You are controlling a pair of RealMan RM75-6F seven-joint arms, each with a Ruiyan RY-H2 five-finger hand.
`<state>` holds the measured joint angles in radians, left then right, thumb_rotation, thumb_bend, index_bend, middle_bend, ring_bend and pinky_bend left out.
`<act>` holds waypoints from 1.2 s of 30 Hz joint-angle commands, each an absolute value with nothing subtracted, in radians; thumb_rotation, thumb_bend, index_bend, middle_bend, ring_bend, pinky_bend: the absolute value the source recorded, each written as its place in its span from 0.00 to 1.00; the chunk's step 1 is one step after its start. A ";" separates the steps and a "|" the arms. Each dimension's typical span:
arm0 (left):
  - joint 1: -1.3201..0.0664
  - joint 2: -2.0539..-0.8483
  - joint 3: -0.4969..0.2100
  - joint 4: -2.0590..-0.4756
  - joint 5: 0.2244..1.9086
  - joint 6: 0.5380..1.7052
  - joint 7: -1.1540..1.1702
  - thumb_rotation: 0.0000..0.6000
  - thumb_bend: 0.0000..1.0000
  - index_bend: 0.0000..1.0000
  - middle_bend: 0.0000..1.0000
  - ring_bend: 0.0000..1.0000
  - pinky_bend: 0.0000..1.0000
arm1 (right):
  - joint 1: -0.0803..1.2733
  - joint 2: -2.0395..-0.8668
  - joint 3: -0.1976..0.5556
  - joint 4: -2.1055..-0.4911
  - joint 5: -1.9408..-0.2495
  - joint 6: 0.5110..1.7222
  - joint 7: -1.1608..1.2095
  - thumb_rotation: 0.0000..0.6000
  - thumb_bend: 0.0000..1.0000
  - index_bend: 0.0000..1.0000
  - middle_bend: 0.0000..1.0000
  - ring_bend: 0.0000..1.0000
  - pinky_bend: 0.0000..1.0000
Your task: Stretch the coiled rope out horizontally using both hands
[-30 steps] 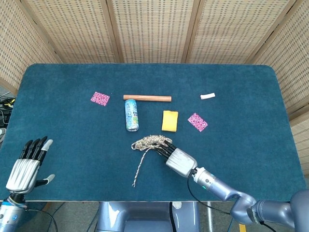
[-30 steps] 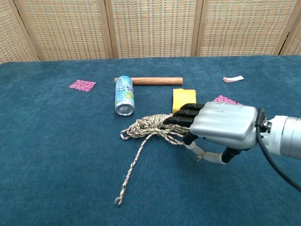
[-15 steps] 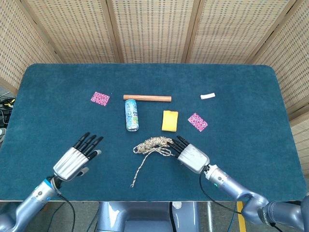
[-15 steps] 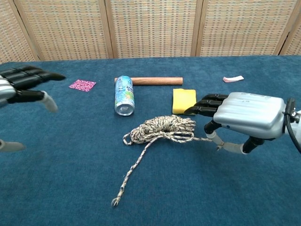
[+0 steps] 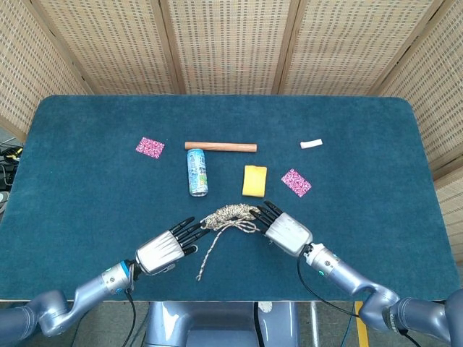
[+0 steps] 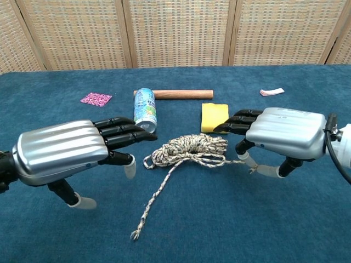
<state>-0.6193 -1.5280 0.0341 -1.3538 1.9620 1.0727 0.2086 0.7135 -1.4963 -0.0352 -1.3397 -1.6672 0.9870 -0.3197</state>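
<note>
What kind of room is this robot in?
Probably a robot test lab: a table with a blue cloth, woven screens behind it, and odd practice things like a rope and a can.

Left hand (image 5: 162, 251) has advanced from the table's near-left edge to just left of the coiled rope (image 5: 230, 214), fingers extended toward it; rope's right strand now drawn toward the right hand (image 5: 287, 233).

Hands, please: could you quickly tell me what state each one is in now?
Left hand: open, holding nothing, beside the rope.
Right hand: pinching a rope strand.
</note>
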 commanded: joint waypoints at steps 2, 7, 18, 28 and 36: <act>-0.659 -1.555 0.044 -1.339 1.956 1.025 0.227 1.00 0.17 0.39 0.00 0.00 0.00 | 0.716 -1.502 -0.033 -1.332 -1.667 0.986 -0.311 1.00 0.44 0.63 0.03 0.00 0.00; -0.685 -1.582 0.050 -1.322 1.946 1.003 0.240 1.00 0.20 0.42 0.00 0.00 0.00 | 0.718 -1.506 -0.031 -1.323 -1.665 0.984 -0.301 1.00 0.44 0.63 0.03 0.00 0.00; -0.726 -1.614 0.068 -1.308 1.938 0.989 0.247 1.00 0.26 0.47 0.00 0.00 0.00 | 0.718 -1.510 -0.033 -1.312 -1.664 0.983 -0.294 1.00 0.44 0.63 0.03 0.00 0.00; -0.757 -1.656 0.085 -1.289 1.907 0.944 0.280 1.00 0.26 0.47 0.00 0.00 0.00 | 0.711 -1.515 -0.039 -1.289 -1.657 0.984 -0.277 1.00 0.44 0.63 0.03 0.00 0.00; -0.766 -1.680 0.094 -1.265 1.887 0.949 0.279 1.00 0.28 0.49 0.00 0.00 0.00 | 0.706 -1.524 -0.044 -1.265 -1.660 0.991 -0.253 1.00 0.44 0.63 0.03 0.00 0.00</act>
<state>-0.7655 -1.6795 0.0929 -1.2653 1.8874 0.9484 0.2794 0.7064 -1.5240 -0.0433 -1.2652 -1.6596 0.9901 -0.2532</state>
